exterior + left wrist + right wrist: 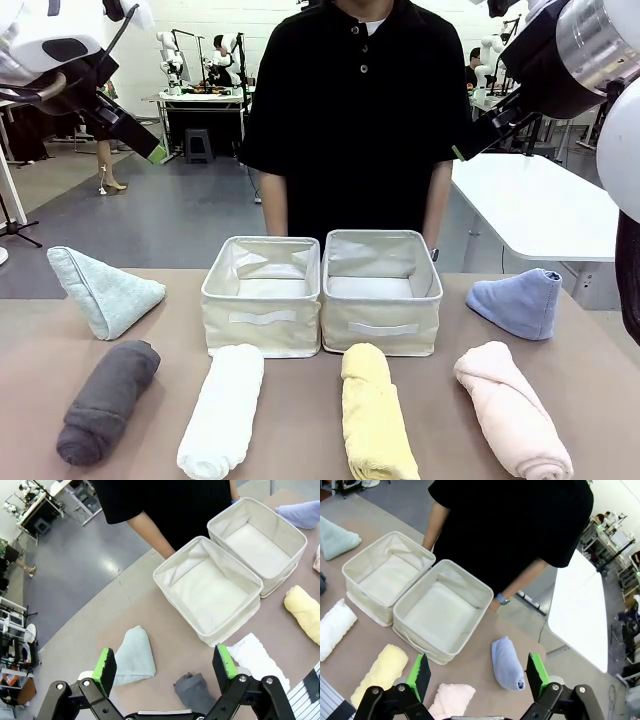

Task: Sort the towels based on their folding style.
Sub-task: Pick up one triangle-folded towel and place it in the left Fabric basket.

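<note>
Brown table [300, 420] in an open lab hall with a grey floor. A person [355, 110] in a black shirt stands at its far edge.

Left gripper [165, 662]: we see the jaws spread wide, high over the table, holding and touching nothing. Below the gap between them:
- The mint green cone-folded terry towel [135, 655] lies beside one green pad.
- The white rolled terry towel [255, 660] lies under the other pad.
- The dark grey rolled terry towel [192, 690] lies between the two, its near end hidden by the gripper body.

Beyond the jaws stand two cream fabric baskets [210, 635], side by side and touching. The yellow rolled terry towel [302, 610] lies off to the side and is cut by the frame edge.

Right gripper [478, 672]: its jaws are equally wide, also aloft, with nothing in them. Below the gap between them:
- The light blue cone-folded terry towel [507, 662] lies near one pad.
- The pale pink rolled terry towel [451, 700] lies low in the gap, partly covered by the gripper body.

The yellow roll lies just outside the other pad, and the baskets are beyond.

Hard to read:
- In the front view both arms sit in the upper corners, and we cannot make out the fingers clearly there.
- The near ends of the white, yellow and pink rolls run to, or are cut by, that view's bottom edge.
- In the left wrist view the pink roll is a mere sliver.
</note>
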Robot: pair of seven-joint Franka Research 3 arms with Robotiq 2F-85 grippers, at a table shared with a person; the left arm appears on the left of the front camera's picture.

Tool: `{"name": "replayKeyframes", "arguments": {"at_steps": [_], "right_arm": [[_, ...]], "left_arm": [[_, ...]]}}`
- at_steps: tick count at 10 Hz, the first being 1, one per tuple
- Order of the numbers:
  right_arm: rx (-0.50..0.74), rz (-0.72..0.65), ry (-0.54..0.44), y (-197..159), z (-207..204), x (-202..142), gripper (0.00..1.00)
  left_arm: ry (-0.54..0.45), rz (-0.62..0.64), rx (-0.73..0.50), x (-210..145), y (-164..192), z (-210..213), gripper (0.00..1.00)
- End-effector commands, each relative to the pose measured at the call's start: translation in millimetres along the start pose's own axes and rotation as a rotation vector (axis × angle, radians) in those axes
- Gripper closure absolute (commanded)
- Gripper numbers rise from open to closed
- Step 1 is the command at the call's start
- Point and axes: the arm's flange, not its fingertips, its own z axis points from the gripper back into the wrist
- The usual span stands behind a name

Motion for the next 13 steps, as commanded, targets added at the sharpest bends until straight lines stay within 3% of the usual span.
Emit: {"name": "replayKeyframes", "arguments": {"at_steps": [1, 2, 3, 6, 8, 13], "right_arm": [[0.211, -0.174, -0.017, -62, -2, -4, 0.00], [0.284, -0.361, -0.054, -116, -10, -19, 0.00], [0.361, -0.464, -0.038, -153, -18, -40, 0.00], [0.497, -0.633, -0.030, -228, -22, -104, 0.00], [0.572, -0.766, -0.061, -268, -13, -155, 0.00], [0.567, -0.789, 0.082, -315, 43, -227, 0.00]], "left_arm": [[0.024, 0.173, -0.192, 0, 38, 1, 0.00], [0.093, 0.281, -0.363, -11, 75, -3, 0.00], [0.086, 0.367, -0.459, -23, 104, -2, 0.00], [0.024, 0.541, -0.640, -66, 193, 2, 0.00], [-0.064, 0.659, -0.665, -110, 239, 9, 0.00], [-0.032, 0.657, -0.565, -183, 275, 32, 0.00]]}}
